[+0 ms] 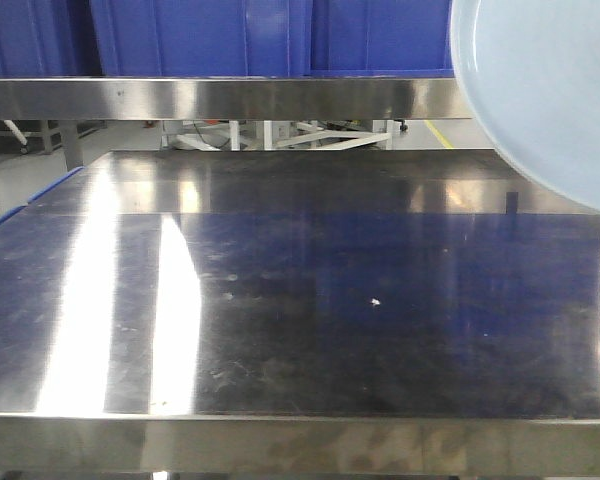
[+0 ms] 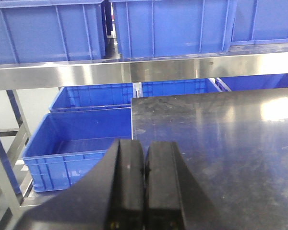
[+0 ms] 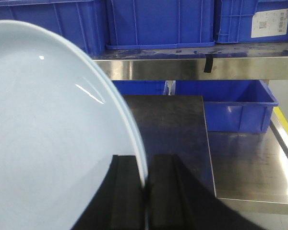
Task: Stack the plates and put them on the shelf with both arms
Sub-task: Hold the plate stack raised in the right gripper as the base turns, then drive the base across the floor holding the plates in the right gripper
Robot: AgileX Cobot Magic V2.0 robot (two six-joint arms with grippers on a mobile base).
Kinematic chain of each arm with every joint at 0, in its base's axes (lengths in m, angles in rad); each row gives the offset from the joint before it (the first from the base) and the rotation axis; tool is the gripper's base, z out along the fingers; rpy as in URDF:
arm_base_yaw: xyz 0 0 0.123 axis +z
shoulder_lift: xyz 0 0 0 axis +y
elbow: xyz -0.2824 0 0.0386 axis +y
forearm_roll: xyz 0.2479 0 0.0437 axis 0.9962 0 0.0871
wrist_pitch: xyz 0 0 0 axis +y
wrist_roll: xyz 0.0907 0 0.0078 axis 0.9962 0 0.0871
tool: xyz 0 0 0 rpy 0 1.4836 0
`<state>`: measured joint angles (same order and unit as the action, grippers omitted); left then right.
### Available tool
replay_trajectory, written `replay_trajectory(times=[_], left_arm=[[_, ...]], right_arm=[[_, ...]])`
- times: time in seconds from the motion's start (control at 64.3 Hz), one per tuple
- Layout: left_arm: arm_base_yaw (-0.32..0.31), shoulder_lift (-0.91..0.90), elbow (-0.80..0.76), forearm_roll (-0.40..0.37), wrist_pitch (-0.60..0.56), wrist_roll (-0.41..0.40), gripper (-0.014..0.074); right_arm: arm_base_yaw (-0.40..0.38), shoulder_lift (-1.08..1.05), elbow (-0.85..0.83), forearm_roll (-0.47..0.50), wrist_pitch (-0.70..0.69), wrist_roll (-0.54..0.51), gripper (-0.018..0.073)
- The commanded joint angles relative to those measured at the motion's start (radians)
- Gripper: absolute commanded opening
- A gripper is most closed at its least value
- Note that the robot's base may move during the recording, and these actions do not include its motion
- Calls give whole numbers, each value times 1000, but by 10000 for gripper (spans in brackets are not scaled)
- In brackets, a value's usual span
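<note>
the right gripper (image 3: 145, 191) pinched a pale plate (image 3: 48, 143) by its rim, high above the tabletop (image 1: 330, 300); the left gripper (image 2: 144, 187) sat closed and empty. levelling it before the shelf (image 1: 230, 98) looked wise.

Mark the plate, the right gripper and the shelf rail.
plate (image 3: 53, 134): right wrist view, flat centre.
right gripper (image 3: 146, 165): right wrist view, between the fingertips.
shelf rail (image 1: 230, 98): front view, steel front face.
</note>
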<state>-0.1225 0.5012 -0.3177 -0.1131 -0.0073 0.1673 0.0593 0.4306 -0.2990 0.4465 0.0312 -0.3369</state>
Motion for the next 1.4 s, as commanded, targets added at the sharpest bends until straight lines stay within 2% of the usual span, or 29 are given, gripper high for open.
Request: replay_trajectory(times=[0.0,1.385], left_arm=[[4,1,-28,-7,-83,-3,82],[4,1,-28,-7,-83,-3,82]], right_arm=[[0,2,-30,10,-95,-3,49],[0,2,-30,10,-92,-3,49]])
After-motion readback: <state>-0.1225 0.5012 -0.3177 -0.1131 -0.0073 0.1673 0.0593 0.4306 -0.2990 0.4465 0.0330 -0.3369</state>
